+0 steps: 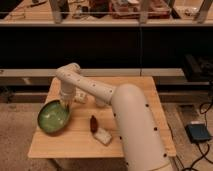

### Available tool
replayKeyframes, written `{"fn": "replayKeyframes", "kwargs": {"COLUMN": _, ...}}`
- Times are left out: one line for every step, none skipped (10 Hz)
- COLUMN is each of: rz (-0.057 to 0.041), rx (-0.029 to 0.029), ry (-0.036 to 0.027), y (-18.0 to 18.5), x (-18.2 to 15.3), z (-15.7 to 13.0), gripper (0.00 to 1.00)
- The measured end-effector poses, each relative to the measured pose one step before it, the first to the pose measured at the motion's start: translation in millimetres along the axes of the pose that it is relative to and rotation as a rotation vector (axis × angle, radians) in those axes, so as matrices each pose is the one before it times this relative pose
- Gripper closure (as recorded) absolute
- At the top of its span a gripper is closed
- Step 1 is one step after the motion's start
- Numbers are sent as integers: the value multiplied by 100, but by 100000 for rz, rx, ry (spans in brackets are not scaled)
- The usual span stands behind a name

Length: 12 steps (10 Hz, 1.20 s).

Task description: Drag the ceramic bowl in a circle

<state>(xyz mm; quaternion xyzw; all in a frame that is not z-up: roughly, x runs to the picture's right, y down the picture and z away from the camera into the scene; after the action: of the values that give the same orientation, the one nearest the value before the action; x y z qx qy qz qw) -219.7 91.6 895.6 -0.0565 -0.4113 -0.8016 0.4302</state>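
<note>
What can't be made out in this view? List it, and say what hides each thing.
1. Camera view: the tool sits at the far-right rim of the ceramic bowl; the arm above it hides whether it holds the rim.
2. Camera view: the arm covers the near-right part of the table.
3. Camera view: the arm partly hides a white item behind it.
4. Camera view: the small brown object is too small to identify.
</note>
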Motion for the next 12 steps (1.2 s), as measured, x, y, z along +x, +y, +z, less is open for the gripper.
{"fn": "replayKeyframes", "kwargs": {"rz": 2071, "rx": 200, "ry": 817, "y": 986, "x": -675, "z": -184, "gripper": 100}}
{"fn": "replayKeyframes", "kwargs": {"rz": 2168, "rx": 158, "ry": 583, "y": 895, "x": -757, "z": -68, "gripper": 100}}
{"fn": "replayKeyframes", "kwargs": {"rz": 3786, "rx": -83, "ry": 1044, "y": 1593, "x": -1301, "z": -365, "gripper": 100}}
{"fn": "replayKeyframes", "kwargs": {"rz": 2694, "rx": -253, "ry": 745, "y": 1048, "x": -805, "z": -256, "gripper": 100}}
{"fn": "replayKeyframes", "kwargs": {"rz": 1935, "rx": -81, "ry": 500, "y": 484, "x": -610, "z": -68, "gripper": 100}}
{"fn": "replayKeyframes", "kwargs": {"rz": 1327, "rx": -307, "ry": 203, "y": 260, "x": -621, "z": 38, "gripper": 100}}
{"fn": "replayKeyframes", "kwargs": {"rz": 1335, "rx": -782, "ry": 351, "y": 328, "x": -869, "z": 33, "gripper": 100}}
{"fn": "replayKeyframes", "kwargs": {"rz": 781, "rx": -1013, "ry": 466, "y": 165, "x": -885, "z": -22, "gripper": 100}}
{"fn": "replayKeyframes", "kwargs": {"rz": 726, "rx": -1915, "ry": 831, "y": -30, "x": -1585, "z": -89, "gripper": 100}}
{"fn": "replayKeyframes", "kwargs": {"rz": 155, "rx": -1895, "ry": 1015, "y": -369, "x": -1471, "z": -190, "gripper": 100}}
{"fn": "replayKeyframes", "kwargs": {"rz": 391, "rx": -711, "ry": 481, "y": -287, "x": -1104, "z": -121, "gripper": 100}}
{"fn": "replayKeyframes", "kwargs": {"rz": 839, "rx": -950, "ry": 757, "y": -205, "x": -1710, "z": -276, "gripper": 100}}
